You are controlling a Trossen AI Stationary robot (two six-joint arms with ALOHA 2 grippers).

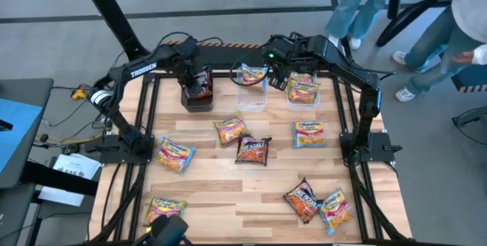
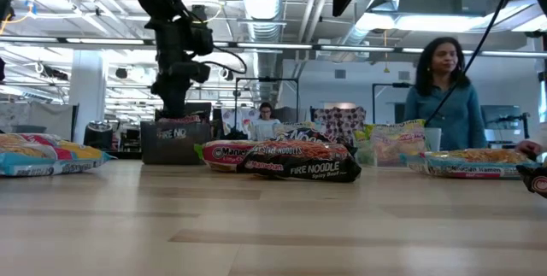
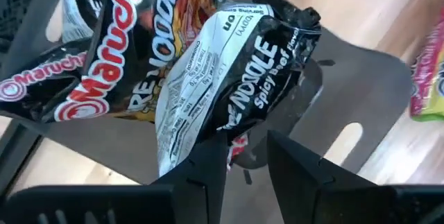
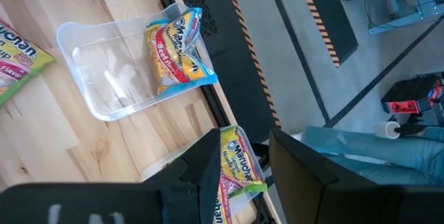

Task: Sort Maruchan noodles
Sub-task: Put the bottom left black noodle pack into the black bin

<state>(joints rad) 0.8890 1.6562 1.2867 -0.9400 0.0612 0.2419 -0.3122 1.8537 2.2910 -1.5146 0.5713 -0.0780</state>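
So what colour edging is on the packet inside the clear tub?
Blue edging on the packet leaning in the clear tub, clearest in the right wrist view.

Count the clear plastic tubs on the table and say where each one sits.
2. Both stand at the table's far edge, side by side, on either side of the right gripper: one clear tub with a blue-edged packet leaning in it, and one holding a green-edged packet. None seems hidden.

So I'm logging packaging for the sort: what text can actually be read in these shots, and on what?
"Maruchan": dark packets in the black box.
"NOODLE spicy beef": dark packet in the black box, below the left gripper.
"FIRE NOODLE": dark packet lying on the table.
"Maruchan": blue-edged packet in the clear tub.
"TROSSEN": left arm.
"Maruchan": green-edged packets.
Nutrition panels: too small.
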